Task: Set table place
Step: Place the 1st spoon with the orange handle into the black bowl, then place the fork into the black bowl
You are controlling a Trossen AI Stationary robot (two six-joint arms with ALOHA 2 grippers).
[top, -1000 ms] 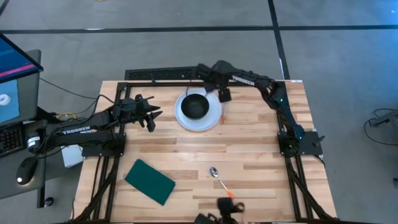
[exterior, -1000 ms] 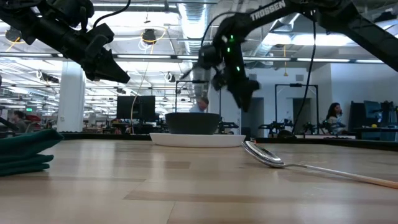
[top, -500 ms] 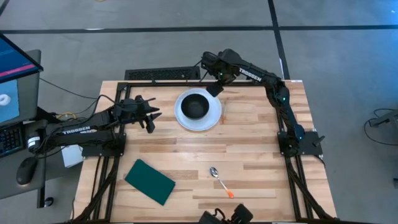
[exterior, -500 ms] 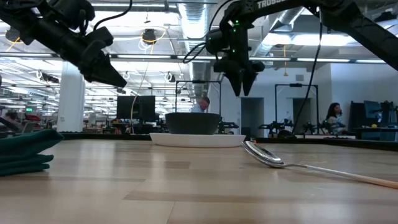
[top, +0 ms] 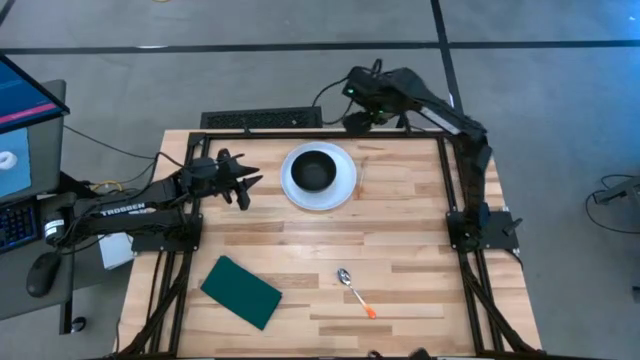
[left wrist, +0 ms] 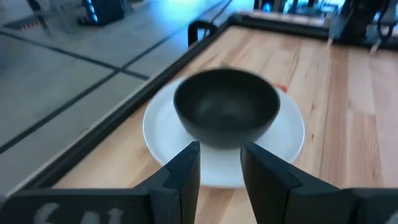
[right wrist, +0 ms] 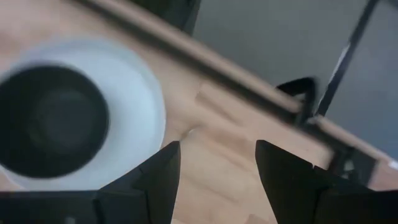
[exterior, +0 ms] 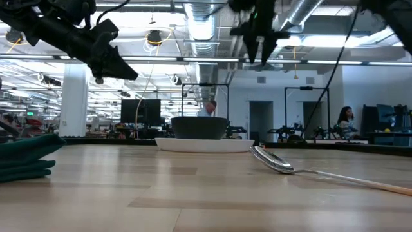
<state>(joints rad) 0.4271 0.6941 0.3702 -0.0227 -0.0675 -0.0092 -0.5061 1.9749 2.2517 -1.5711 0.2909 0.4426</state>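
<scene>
The round white plate [top: 344, 184] lies flat on the table [top: 400, 230] near its far edge, with a small black bowl [top: 314, 171] standing on it. My left gripper [top: 246, 187] hovers open to the plate's left, pointing at it; its wrist view shows the bowl [left wrist: 227, 111] and plate [left wrist: 287, 134] just ahead. My right gripper [top: 360, 120] is open and empty, raised high over the table's far edge beyond the plate; it shows at the top of the low view [exterior: 257, 46]. Its wrist view looks down on the plate [right wrist: 142, 118].
A dark green rectangular pad [top: 241, 291] lies near the front left. A spoon with an orange handle end [top: 355, 290] lies near the front middle. A black metal frame [top: 262, 120] runs along the far edge. Bare wood lies between the plate and the spoon.
My right gripper has risen from beside the plate's right rim and drawn back toward the table's far edge, turning as it went. The plate and bowl have stayed in place.
</scene>
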